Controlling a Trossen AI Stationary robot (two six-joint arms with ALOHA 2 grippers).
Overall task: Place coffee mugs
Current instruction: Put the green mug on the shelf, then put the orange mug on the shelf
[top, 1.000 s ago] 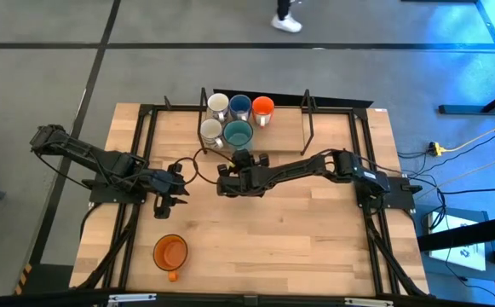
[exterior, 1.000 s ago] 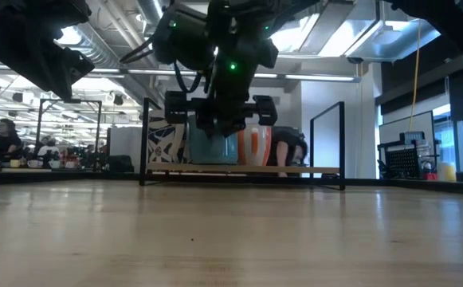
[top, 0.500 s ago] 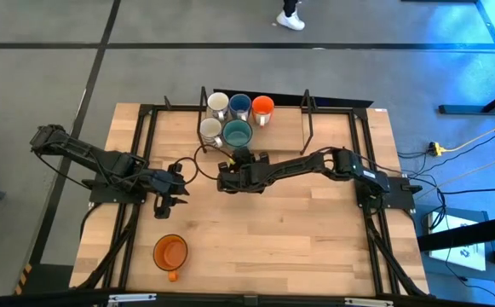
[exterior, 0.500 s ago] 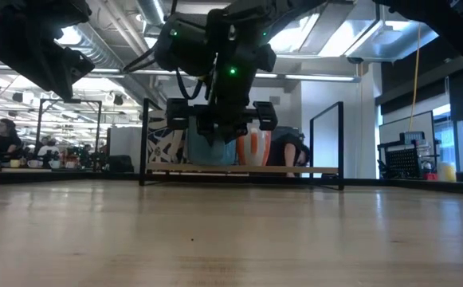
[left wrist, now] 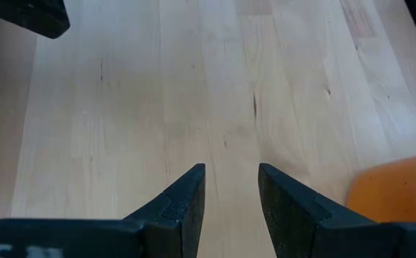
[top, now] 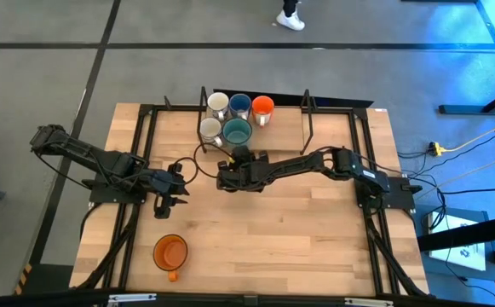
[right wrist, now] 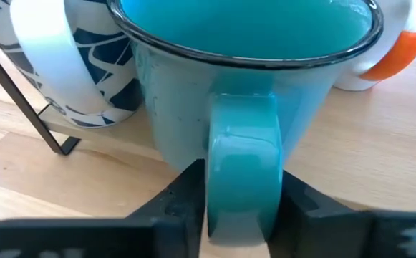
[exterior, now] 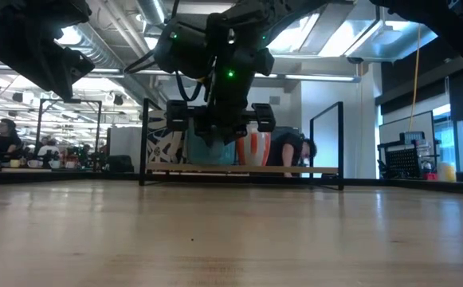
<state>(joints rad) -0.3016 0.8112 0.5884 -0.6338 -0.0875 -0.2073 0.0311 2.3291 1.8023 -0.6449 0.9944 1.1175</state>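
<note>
The right tool (right wrist: 240,208), its fingers loosening around the teal mug (top: 237,133)'s handle, releases it among four others at the surface's (top: 315,239) twelve o'clock edge; the left tool (left wrist: 230,193) waits spread near the last orange mug (top: 170,252) at seven o'clock.

Two dark jointed arms, black looping cables, green indicator light, flat tapered black pincer fingers (left wrist: 186,201)

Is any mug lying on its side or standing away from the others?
None is tipped. One orange mug stands alone near the table's front left, far from the five grouped on the rack, where the right gripper is at the teal mug.
</note>
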